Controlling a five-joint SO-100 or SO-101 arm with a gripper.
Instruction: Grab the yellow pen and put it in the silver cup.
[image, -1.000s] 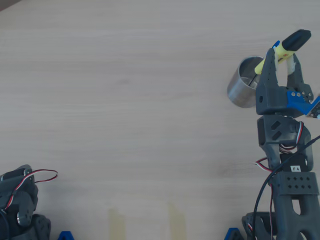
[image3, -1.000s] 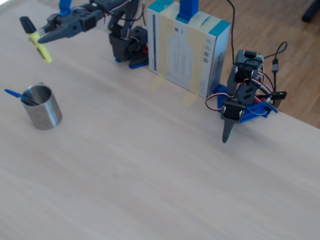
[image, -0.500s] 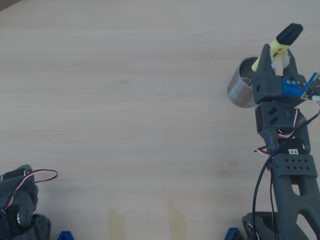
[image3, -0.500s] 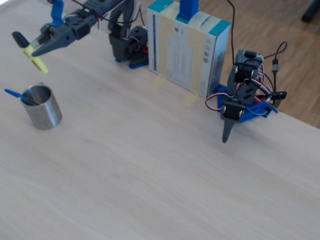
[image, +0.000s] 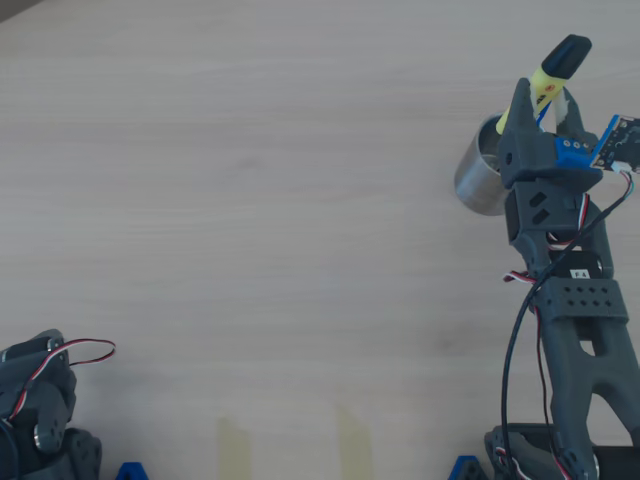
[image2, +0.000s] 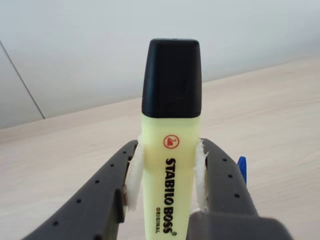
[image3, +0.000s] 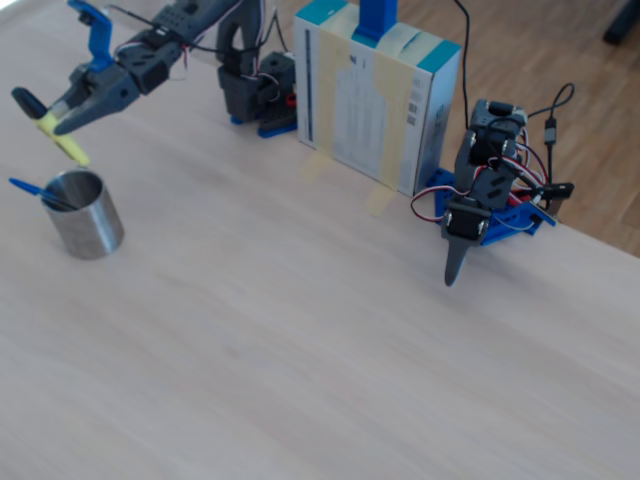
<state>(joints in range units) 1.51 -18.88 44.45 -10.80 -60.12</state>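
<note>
Pale wood-grain table (image3: 300, 330), brown plank floor (image3: 560, 50) behind, white wall (image2: 75, 45).

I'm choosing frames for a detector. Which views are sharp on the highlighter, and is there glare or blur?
Wrist view: yellow pen crisp, lettering legible, soft even light. Overhead view: even daylight, faint shadows, silver cup without harsh glare. Fixed view: gripper and pen slightly soft.
</note>
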